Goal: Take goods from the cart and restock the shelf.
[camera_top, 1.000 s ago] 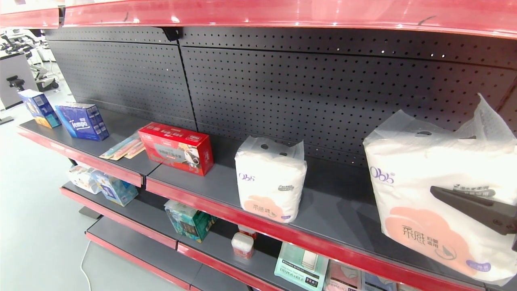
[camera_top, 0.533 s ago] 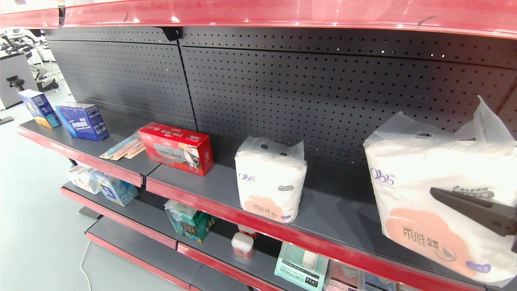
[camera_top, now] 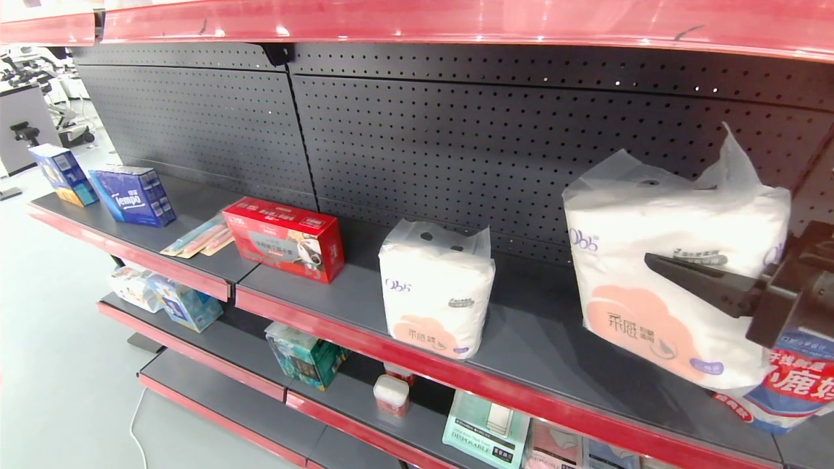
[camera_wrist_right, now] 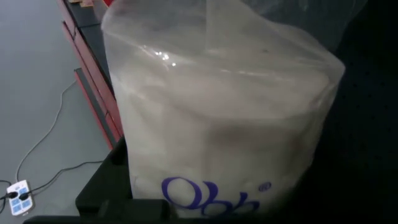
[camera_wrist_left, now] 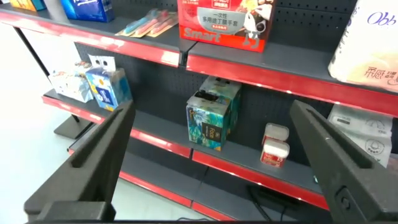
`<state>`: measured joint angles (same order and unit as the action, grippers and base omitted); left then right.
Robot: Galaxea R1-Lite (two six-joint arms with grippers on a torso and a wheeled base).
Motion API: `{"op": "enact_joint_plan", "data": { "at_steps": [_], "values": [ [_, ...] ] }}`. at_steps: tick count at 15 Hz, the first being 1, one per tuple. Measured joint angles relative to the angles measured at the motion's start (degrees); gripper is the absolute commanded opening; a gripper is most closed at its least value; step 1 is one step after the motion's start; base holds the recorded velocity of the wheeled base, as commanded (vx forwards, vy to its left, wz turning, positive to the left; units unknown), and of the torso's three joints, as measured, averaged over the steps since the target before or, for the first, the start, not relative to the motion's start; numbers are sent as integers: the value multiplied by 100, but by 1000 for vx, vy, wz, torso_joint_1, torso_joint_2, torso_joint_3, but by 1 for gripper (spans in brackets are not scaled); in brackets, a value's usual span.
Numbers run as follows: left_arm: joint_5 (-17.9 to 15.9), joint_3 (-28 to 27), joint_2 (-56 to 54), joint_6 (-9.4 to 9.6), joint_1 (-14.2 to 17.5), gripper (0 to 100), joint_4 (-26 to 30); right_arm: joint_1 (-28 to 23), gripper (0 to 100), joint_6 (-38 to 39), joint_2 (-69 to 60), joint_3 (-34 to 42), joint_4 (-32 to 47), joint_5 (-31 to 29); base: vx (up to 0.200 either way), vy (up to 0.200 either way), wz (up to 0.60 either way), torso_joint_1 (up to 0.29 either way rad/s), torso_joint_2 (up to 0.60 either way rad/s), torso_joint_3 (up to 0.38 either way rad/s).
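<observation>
My right gripper (camera_top: 677, 260) has its fingers (camera_top: 707, 284) clamped across the big tissue pack (camera_top: 642, 215), one over the printed front and the other hidden behind. The pack hangs over the right part of the shelf (camera_top: 534, 335), handle flap up and leaning a little. I cannot tell whether its lower corner touches the board. What matters to me is that the bare board lies to the left of the pack, between it and the matching pack (camera_top: 436, 296) standing upright there. A blue-and-red bag (camera_top: 798, 391) crowds it on the right. I judge the set-down goes down and slightly left. My left gripper (camera_wrist_left: 211, 107), fingers spread and holding nothing, sits low by the lower shelves.
</observation>
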<state>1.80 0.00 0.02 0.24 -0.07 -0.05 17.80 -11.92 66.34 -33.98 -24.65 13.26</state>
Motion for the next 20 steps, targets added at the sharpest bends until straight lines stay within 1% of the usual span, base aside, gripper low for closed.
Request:
{"op": "enact_joint_plan", "data": {
  "at_steps": [3,7,11,15,17,20],
  "values": [
    [5,0,0,2,-2,100,-2,52,0,218,402,10,-321,-134,0,0,0,0,0,0],
    [2,0,0,2,-2,100,0,94,0,435,1174,-41,-1435,-568,0,0,0,0,0,0],
    [2,0,0,2,-2,100,0,249,0,722,1799,-160,-1911,-903,0,0,0,0,0,0],
    [2,-2,0,2,0,100,-2,271,0,798,2575,-356,-2699,-1226,0,0,0,0,0,0],
    [2,-2,0,2,0,100,-2,257,0,801,2916,-574,-2776,-1245,0,0,0,0,0,0],
    [2,-2,0,2,-2,100,-2,243,0,783,3394,-1164,-2817,-1231,0,0,0,0,0,0]
  ]
}}
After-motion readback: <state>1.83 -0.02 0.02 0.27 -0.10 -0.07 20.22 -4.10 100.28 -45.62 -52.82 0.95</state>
